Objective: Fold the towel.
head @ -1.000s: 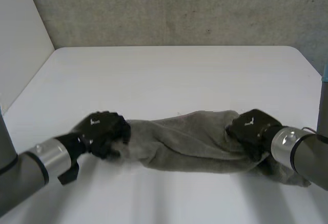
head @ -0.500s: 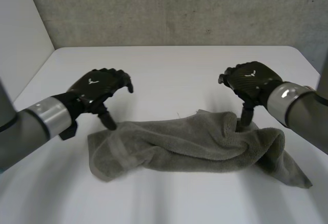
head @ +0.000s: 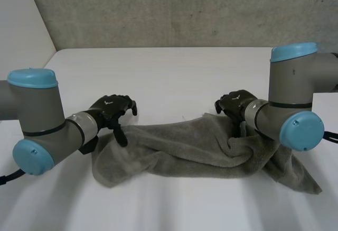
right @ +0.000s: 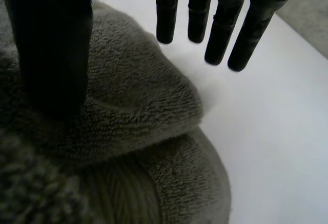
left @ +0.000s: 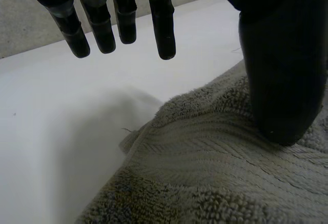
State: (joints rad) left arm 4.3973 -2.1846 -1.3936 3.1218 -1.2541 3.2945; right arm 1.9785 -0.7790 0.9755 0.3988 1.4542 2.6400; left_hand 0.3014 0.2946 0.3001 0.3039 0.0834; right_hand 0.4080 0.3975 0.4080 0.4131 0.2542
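The grey towel [head: 185, 146] lies bunched in a long, rumpled strip across the front of the white table [head: 174, 77]. My left hand [head: 108, 107] hovers at the towel's left end, at its far edge. In the left wrist view its fingers [left: 123, 19] hang straight over bare table while its thumb [left: 282, 70] rests on the towel [left: 205, 172]. My right hand [head: 235, 103] is open at the far edge near the towel's right end. There its fingers [right: 220, 29] are straight above the table and its thumb [right: 51, 44] presses on a thick fold [right: 128, 111].
A grey concrete wall [head: 174, 9] stands behind the table and a white panel [head: 21, 46] closes off the left side. Both elbows with light-blue caps [head: 31, 157] [head: 301, 130] hang over the table's left and right sides. The towel's loose right corner [head: 306, 183] trails toward the front edge.
Both hands let go of the towel's ends and opened. They lifted, then settled back at its far edge with thumbs on the cloth. The elbows swung into view and the towel spread out slightly.
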